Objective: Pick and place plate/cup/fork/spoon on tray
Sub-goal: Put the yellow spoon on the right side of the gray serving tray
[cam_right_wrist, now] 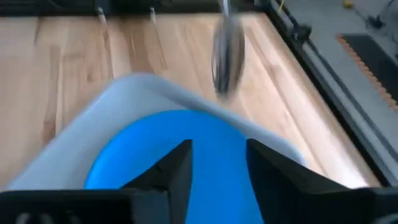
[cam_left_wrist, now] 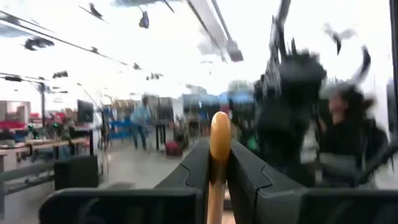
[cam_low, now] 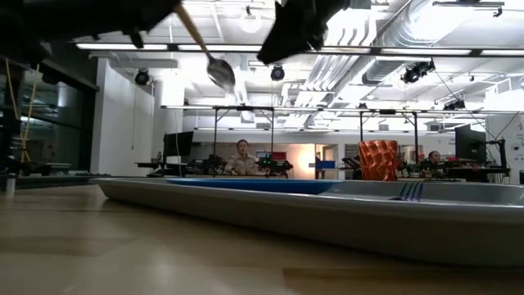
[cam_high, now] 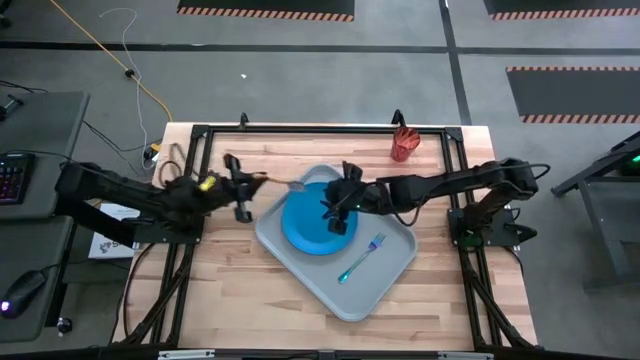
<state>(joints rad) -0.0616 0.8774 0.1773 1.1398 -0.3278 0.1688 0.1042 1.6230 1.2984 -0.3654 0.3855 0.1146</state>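
While the left gripper (cam_high: 243,187) is held up over the wood near the tray's left corner, its fingers (cam_left_wrist: 249,168) are seen clamped together on the orange handle of the spoon (cam_high: 285,182), so that's a solid pinch. The silver bowl of the spoon is pointed out toward the tray (cam_high: 390,275) and is carried well clear of the tabletop (cam_high: 230,290), as shown in the low view.

Over on the other side, the right gripper (cam_high: 338,208) is moving above the blue plate (cam_high: 305,232), with its fingers (cam_right_wrist: 174,165) spread apart and nothing pinched between them. The plate is laid flat inside the grey tray, toward its upper left part. The teal-handled fork (cam_high: 362,256) is also found in the tray, just beside the plate on the lower right. The red-orange cup (cam_high: 403,144) is left standing on the table near the far edge, well apart from the tray.
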